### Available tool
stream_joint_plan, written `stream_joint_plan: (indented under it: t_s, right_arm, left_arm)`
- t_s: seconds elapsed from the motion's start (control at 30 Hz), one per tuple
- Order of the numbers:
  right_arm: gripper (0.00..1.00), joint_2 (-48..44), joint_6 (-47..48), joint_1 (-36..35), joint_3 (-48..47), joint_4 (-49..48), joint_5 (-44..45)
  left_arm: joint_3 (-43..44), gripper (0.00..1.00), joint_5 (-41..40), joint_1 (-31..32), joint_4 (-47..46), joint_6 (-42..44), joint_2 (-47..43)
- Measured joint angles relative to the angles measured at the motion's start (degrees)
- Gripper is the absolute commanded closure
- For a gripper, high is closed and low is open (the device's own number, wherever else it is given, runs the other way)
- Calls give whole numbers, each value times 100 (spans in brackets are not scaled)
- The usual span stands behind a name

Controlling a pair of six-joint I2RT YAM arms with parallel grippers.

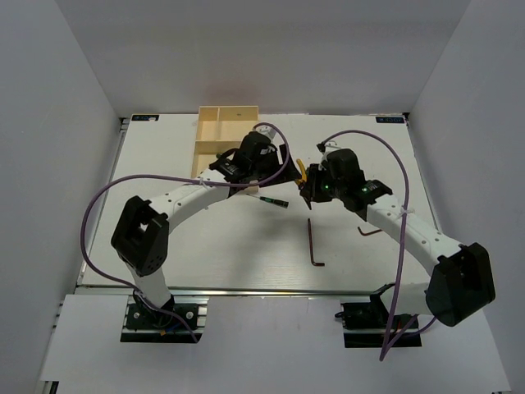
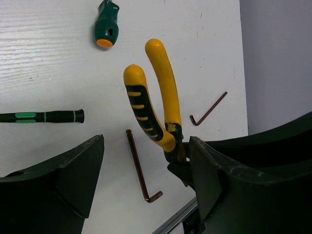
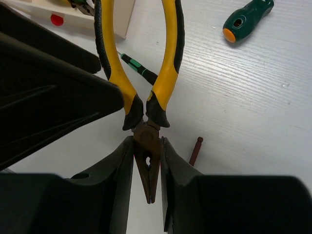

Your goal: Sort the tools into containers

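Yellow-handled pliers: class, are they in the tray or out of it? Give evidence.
Out. The right gripper grips the pliers by the nose above the table; the cream tray lies beyond their handles.

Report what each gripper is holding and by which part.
Right gripper holds the yellow-handled pliers by their metal nose, handles free. Left gripper is open, holding nothing.

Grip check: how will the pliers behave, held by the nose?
Stiff, but likely to pivot: right gripper pinches the pliers only by the bare metal nose, long handles free. Handles stand apart, so they may swing. Rubbery grips probably hold better.
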State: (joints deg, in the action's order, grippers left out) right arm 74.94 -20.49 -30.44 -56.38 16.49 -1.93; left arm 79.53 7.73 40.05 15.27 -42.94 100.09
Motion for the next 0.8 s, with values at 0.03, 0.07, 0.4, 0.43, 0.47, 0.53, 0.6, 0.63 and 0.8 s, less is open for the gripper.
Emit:
stream_joint_plan:
  t_s: [0.03,0.07,0.4,0.43,0.47,0.53,0.6,0.63,0.8]
  right_arm:
    - [100,-13,0,-13,0,-2,-11]
    - [100,-31,2,-24,0,-4,-24]
    - [100,-118,61,-142,2,-87,-197]
    - [100,-118,57,-153,9,-72,-197]
    - [100,-118,44,-157,33,-90,-195]
    - [100,-120,24,-170,90,-164,-188]
    - [99,-140,24,-173,109,-157,-201]
    - [89,-140,26,-175,116,-157,-190]
    - [65,-146,20,-201,188,-160,-184]
  left_arm:
    - [22,21,-15,9,-2,-9,35]
    - [48,22,-31,20,0,-20,68]
    - [157,67,-87,22,-116,-188,271]
    - [151,77,-50,22,-205,-254,267]
    - [144,82,-7,22,-313,-348,254]
    - [66,96,50,63,-562,-372,195]
    - [-94,100,59,59,-743,-413,142]
    - [-162,100,83,44,-817,-442,133]
    - [-492,100,186,-9,-1108,-619,37]
